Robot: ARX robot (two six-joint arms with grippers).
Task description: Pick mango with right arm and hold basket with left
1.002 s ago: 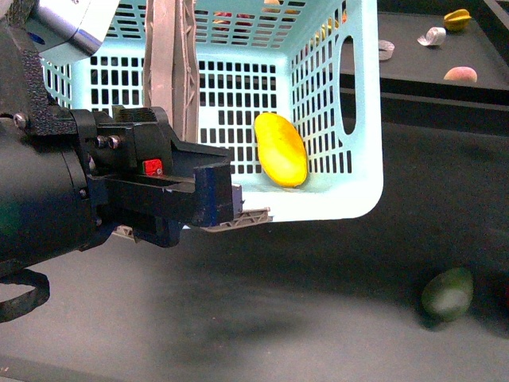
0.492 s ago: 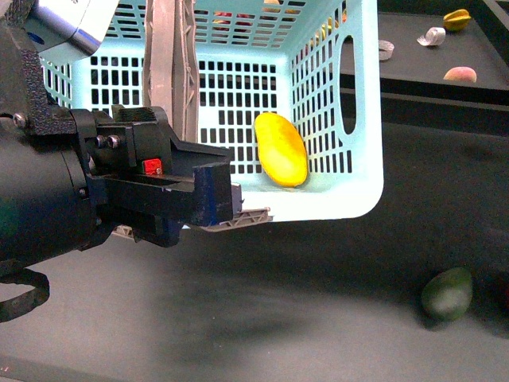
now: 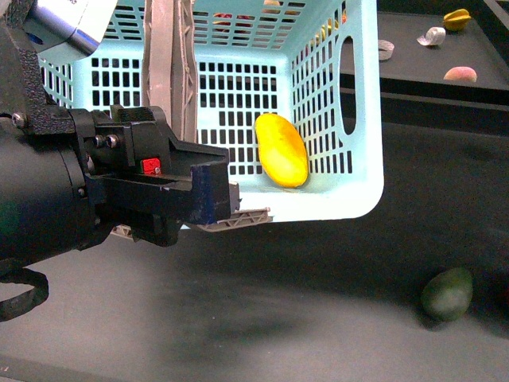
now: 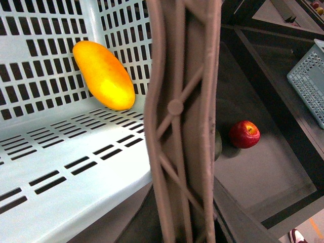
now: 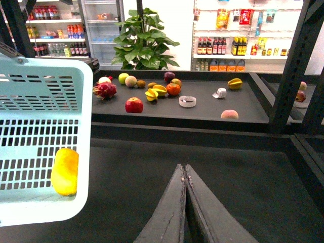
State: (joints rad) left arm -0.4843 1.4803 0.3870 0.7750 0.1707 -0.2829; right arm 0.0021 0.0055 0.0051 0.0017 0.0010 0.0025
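Note:
The bright yellow mango lies inside the light turquoise basket, against its right slotted wall. It also shows in the left wrist view and in the right wrist view. My left gripper, dark blue with a red mark, is shut on the basket's grey-brown handle at the front rim. My right gripper is shut and empty over the dark table, to the right of the basket. It is out of the front view.
A dull green oval fruit lies on the dark table at the front right. A red apple lies beside the basket. The back shelf holds several fruits, with a yellow star fruit among them.

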